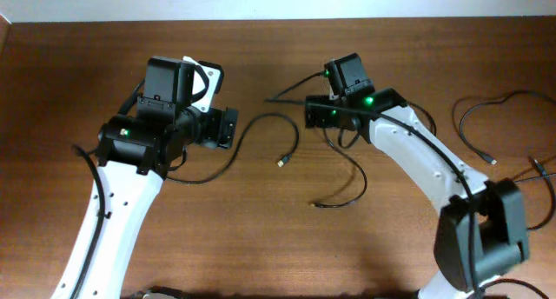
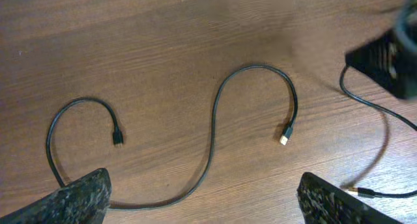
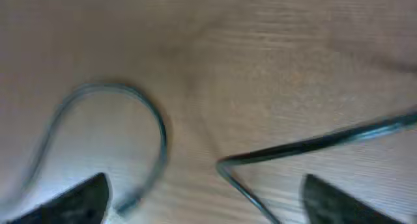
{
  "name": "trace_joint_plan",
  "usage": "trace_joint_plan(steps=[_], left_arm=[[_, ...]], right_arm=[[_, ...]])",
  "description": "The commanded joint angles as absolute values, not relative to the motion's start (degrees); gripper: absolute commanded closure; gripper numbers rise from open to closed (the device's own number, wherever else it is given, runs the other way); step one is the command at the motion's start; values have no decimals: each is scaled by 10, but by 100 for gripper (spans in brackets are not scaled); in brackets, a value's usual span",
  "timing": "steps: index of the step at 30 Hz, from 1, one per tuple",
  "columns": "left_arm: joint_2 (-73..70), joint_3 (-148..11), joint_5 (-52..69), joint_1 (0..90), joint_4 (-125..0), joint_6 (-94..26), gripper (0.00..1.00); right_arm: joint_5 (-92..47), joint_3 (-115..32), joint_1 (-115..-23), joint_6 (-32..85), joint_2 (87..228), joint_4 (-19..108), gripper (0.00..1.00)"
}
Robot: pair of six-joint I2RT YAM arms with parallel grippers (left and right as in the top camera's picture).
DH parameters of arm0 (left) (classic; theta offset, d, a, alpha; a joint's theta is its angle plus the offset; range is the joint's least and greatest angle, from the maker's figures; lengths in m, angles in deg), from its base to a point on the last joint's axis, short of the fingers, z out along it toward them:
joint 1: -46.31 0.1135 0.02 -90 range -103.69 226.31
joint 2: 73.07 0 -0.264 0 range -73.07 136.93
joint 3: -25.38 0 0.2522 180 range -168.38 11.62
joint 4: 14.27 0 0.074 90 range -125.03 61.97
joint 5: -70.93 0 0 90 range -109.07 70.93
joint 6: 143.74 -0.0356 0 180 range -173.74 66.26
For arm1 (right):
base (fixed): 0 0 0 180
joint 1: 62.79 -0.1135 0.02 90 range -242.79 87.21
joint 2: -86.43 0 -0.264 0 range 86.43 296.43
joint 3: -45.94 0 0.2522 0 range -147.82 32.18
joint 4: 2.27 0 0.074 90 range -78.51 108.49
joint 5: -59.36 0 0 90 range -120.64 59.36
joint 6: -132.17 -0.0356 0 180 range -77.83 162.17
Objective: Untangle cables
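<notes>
Left gripper [image 2: 202, 188] jaws stand wide apart and grasp nothing; its fingers [image 2: 75, 198] are clear of the table [image 2: 163, 42]. One black cable [image 2: 214, 120] lies in an S-curve on the wood below and ahead, its silver-tipped plug [image 2: 285, 134] free. Left arm [image 1: 109, 221] reaches in from the near edge. Right gripper [image 3: 205, 198] is likewise released and empty; a second cable [image 3: 313, 142] lies bent just ahead. Right arm [image 1: 426, 160] extends leftward. A third cable [image 1: 458, 121] lies well apart, far right.

Black cables [image 2: 212, 126], gold plug tip [image 2: 285, 140]; brown wood-grain table [image 2: 163, 28].
</notes>
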State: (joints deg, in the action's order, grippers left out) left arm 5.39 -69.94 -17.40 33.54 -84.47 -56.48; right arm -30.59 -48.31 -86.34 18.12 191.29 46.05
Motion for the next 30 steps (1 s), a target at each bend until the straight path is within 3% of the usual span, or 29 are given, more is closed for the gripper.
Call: trace_joint_plan(steps=[1,3,8,9,10,15,17,19,22,25,27,28,29,30], left_arm=[[47,-698,-169,336,-850,-557,7],[47,-698,-169,336,-858,-557,7],[47,-698,-169,336,-858,-557,8],[47,-698,-169,336,-858,-557,8],[47,-698,-169,336,-858,-557,8],[47,-698,-169,336,-858,-557,8],[47,-698,-169,336,-858,-557,7],[47,-698,-169,336,-858,-557,8],[47,-698,-169,336,-858,-557,8],[47,-698,-167,336,-871,-557,8],[47,-698,-167,336,-874,-557,9],[47,-698,-167,336,-874,-557,8],[47,-698,-167,336,-874,-557,9],[47,-698,-167,336,-874,-557,8]], right_arm=[[-318,-487,-863,16,1916,443,13],[-344,-487,-863,-10,1917,442,29],[-408,-427,-844,-49,1918,437,32],[-412,-386,-830,-49,1918,422,51],[-412,-362,-825,-49,1918,415,96],[-339,-408,-822,151,1897,428,96],[-343,-521,-794,286,1835,530,96],[-399,-630,-722,336,1809,611,96],[-415,-734,-547,389,1809,599,96],[-429,-735,-364,372,1825,603,96],[-342,-735,-274,352,1858,606,96],[-316,-735,-255,342,1879,617,14],[-299,-734,-252,342,1891,627,1],[-277,-734,-254,342,1892,626,1]])
